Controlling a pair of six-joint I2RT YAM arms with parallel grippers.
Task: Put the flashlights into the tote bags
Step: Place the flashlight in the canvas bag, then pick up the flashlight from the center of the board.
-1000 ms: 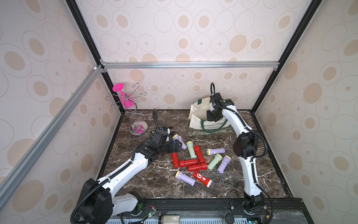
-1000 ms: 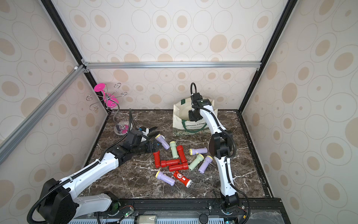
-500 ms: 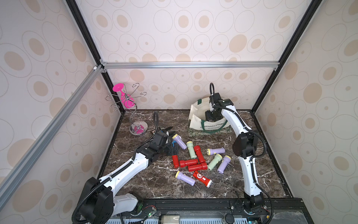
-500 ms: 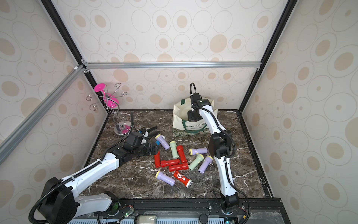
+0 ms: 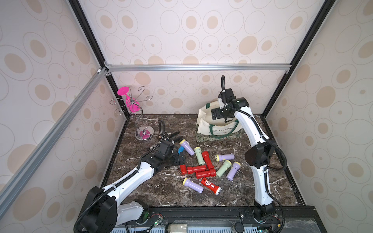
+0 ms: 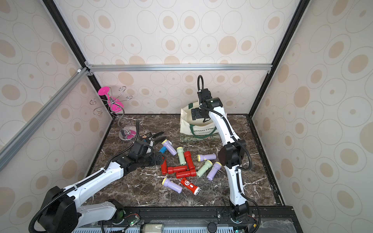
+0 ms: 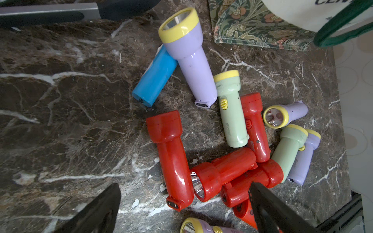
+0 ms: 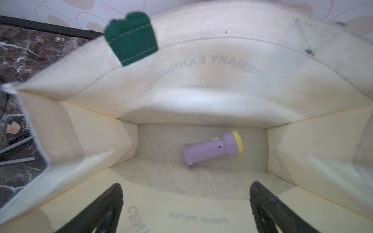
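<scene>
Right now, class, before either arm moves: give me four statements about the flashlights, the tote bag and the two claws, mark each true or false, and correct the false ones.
1. A lilac flashlight lies on the bottom of the tote bag. True.
2. The right claw is shut on a flashlight. False: it is open and empty above the bag's mouth.
3. The blue flashlight is inside the bag. False: it lies on the table, outside the bag.
4. The left claw is open, low over the red flashlights. True.
</scene>
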